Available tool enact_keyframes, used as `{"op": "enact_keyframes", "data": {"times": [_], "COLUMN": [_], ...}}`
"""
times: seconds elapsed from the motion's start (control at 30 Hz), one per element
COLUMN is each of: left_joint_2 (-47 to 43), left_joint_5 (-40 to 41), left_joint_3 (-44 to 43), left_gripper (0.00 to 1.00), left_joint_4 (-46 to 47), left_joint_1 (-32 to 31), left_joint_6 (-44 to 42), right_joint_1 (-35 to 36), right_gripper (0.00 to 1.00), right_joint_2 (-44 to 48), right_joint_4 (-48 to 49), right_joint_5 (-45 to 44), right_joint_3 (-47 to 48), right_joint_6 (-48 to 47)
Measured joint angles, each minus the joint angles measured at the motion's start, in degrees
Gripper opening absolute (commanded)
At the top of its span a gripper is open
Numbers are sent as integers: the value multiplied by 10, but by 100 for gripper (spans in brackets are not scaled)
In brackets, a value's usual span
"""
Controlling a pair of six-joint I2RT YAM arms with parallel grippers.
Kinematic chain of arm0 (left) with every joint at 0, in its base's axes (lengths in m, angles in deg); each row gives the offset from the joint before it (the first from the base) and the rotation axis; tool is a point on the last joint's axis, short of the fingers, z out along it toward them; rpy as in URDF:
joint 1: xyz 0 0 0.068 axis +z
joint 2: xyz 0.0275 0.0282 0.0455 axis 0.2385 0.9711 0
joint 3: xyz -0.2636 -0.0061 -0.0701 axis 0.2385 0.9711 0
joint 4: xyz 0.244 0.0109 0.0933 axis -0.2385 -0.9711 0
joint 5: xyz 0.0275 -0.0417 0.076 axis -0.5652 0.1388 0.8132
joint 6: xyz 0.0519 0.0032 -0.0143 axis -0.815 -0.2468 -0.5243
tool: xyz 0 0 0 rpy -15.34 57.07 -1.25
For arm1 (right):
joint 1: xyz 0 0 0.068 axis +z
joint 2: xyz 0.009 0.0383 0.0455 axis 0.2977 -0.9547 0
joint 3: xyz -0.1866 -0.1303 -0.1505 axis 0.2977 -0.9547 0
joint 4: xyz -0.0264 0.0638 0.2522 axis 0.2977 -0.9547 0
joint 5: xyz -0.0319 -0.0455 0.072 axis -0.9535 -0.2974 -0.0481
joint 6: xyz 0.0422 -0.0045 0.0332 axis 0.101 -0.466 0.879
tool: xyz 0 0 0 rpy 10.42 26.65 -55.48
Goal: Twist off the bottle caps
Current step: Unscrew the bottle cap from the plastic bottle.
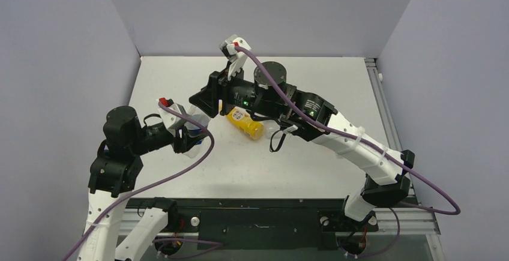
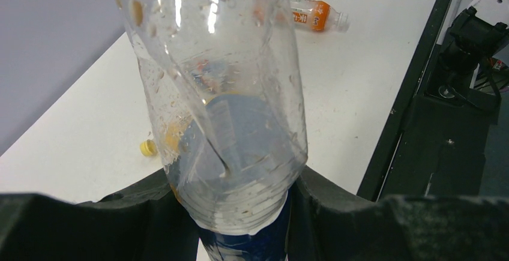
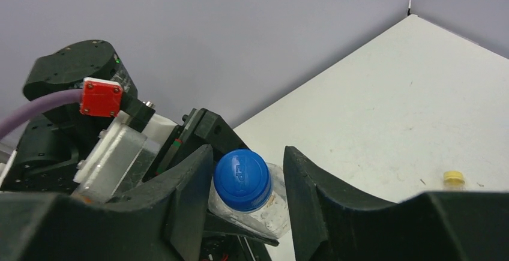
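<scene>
My left gripper (image 2: 240,213) is shut on the clear bottle (image 2: 222,93) at its blue label (image 2: 246,243), holding it off the table (image 1: 180,81) with its neck towards the right arm. The bottle's blue cap (image 3: 242,179) sits on the neck between the fingers of my right gripper (image 3: 247,160). That gripper is open: the left finger (image 3: 189,183) lies against the cap and a narrow gap shows beside the right finger (image 3: 306,183). From above, the left gripper (image 1: 191,134) and right gripper (image 1: 203,102) meet left of centre, and the cap is hidden.
A yellow juice bottle (image 1: 246,124) lies on the table under the right arm. An orange drink bottle (image 2: 313,14) lies further out. A yellow cap (image 3: 454,179) sits on the neck of the juice bottle, also visible as the yellow cap (image 2: 147,147) beside the held bottle.
</scene>
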Motion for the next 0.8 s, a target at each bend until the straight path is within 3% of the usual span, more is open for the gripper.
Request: {"op": "enact_keyframes", "data": {"times": [0.13,0.23,0.3,0.37,0.4,0.47,0.7,0.8], "left_joint_2": [2,3,5,6,6,6,-6,-7], "left_joint_5": [7,12,14,14,14,17,13,-8], "left_joint_3": [1,1,2,2,2,2,2,2], "left_gripper": [12,13,19,44,78,100,98,90], "left_joint_4": [18,21,21,21,20,21,70,108], "left_joint_1": [-1,-3,-4,-6,-7,-7,-8,-8], "left_joint_6": [14,21,24,26,27,33,121,169], "right_joint_1": [3,7,7,7,8,8,24,38], "right_gripper": [48,36,25,15,8,4,1,0], "right_joint_2": [-19,-28,-28,-27,-27,-26,0,16], "right_joint_4": [-4,-8,-7,-3,-3,0,16,34], "right_joint_5": [0,-5,-10,-18,-22,-28,-63,-75], "right_joint_3": [2,2,2,1,0,-3,-51,-78], "right_joint_6": [0,-2,-3,-5,-7,-9,-21,-28]}}
